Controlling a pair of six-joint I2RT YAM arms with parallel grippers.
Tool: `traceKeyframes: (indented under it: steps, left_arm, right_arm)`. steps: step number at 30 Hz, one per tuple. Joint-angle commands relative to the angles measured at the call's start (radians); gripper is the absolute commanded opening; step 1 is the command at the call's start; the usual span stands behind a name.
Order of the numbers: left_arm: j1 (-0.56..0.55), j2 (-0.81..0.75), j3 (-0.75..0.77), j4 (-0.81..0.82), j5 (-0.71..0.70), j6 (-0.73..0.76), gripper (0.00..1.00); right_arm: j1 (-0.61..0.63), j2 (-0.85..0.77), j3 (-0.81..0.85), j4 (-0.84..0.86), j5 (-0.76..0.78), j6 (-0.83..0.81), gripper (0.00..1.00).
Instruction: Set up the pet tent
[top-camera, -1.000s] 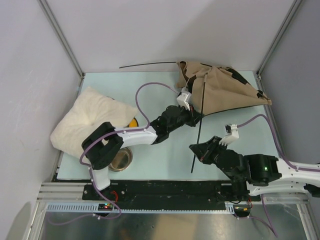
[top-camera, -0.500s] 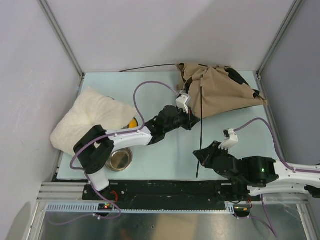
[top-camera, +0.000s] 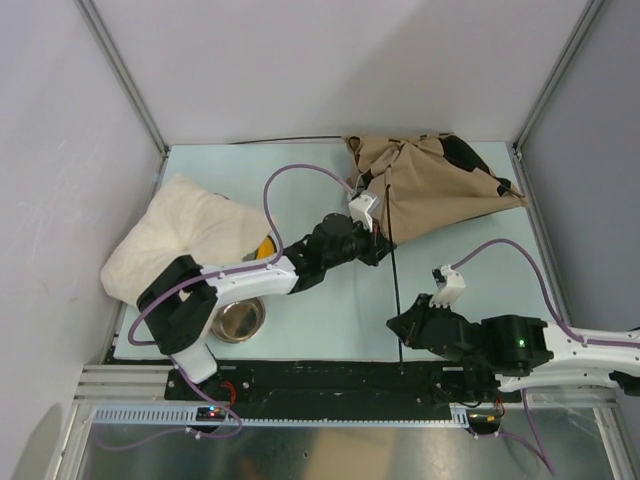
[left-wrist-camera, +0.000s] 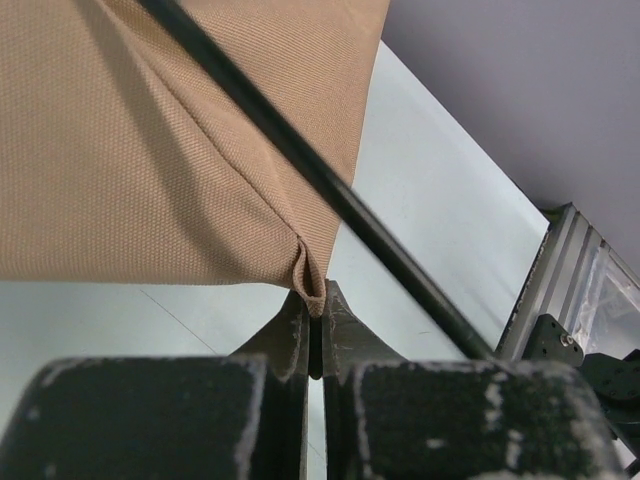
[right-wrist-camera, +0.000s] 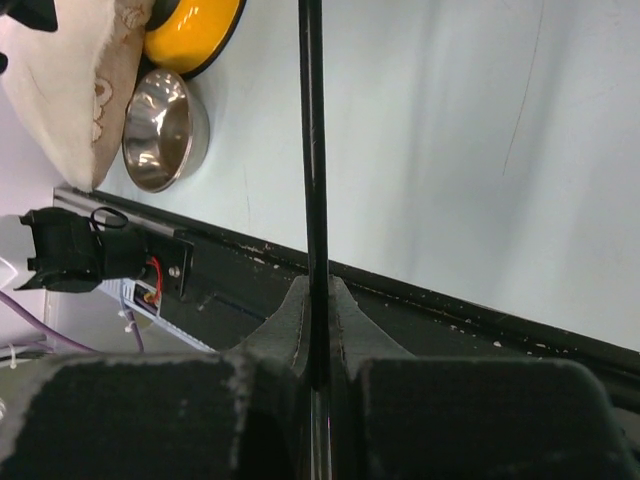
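The right gripper (right-wrist-camera: 315, 290), clamped on the pole (right-wrist-camera: 312, 130), has dragged it back toward itself, maybe through the pet tent (top-camera: 440, 190) whose corner the left gripper (left-wrist-camera: 315, 300) pinches.

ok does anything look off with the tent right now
Yes. The tent lies crumpled in the far right corner, not standing. One black pole sticks out of it toward the near edge, and a second pole pokes out left at the far edge.

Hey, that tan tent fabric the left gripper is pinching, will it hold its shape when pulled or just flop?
Probably floppy: the tent fabric puckers where the left gripper pinches its corner. Likely light for its size: thin woven cloth lying in soft folds. The black pole across it may stiffen it along that line.
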Motion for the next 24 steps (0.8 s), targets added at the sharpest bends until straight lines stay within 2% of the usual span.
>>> traceKeyframes:
  steps: [1, 8, 13, 18, 24]
  left_arm:
    - [-0.043, -0.064, 0.001, -0.016, 0.083, 0.018, 0.00]
    - [-0.071, -0.108, -0.041, -0.047, 0.071, 0.014, 0.00]
    - [-0.076, -0.156, -0.110, -0.051, 0.057, -0.044, 0.00]
    - [-0.081, -0.205, -0.173, -0.056, 0.044, -0.099, 0.00]
    - [-0.081, -0.255, -0.199, -0.090, 0.045, -0.142, 0.00]
  right_arm:
    - [0.001, 0.018, -0.007, 0.020, 0.059, -0.019, 0.00]
    - [0.028, 0.021, -0.039, 0.073, 0.220, 0.063, 0.00]
    - [0.065, -0.009, -0.055, 0.177, 0.358, 0.049, 0.00]
    - [0.076, -0.040, -0.094, 0.408, 0.423, -0.105, 0.00]
    - [0.078, -0.040, -0.146, 0.748, 0.384, -0.377, 0.00]
